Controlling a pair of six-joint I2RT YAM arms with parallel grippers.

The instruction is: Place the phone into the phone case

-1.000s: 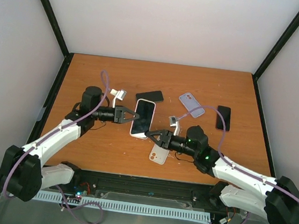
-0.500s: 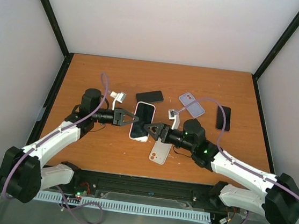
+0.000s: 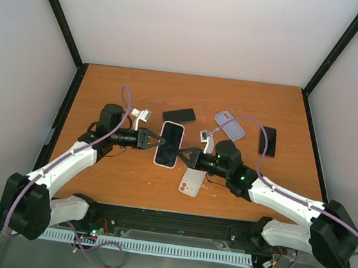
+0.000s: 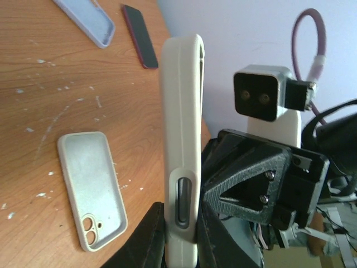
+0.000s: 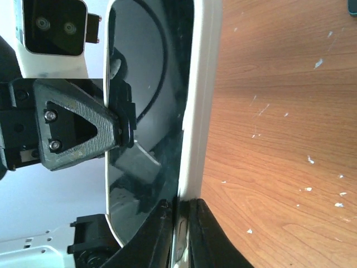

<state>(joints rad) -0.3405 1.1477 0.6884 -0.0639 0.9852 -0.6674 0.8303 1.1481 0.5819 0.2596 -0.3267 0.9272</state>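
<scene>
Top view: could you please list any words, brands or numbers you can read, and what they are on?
None are readable. The phone held by the left claw and right claw shows a dark screen; the empty case, purple case, rear phone and far-right phone bear no visible markings.

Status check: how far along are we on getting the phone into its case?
Done, apparently: the phone sits inside the white case, its screen framed by the rim. In hand: the left end effector and right end effector pinch opposite long edges, holding it between them. Left: confirm full seating, which I cannot judge, then set it down.
</scene>
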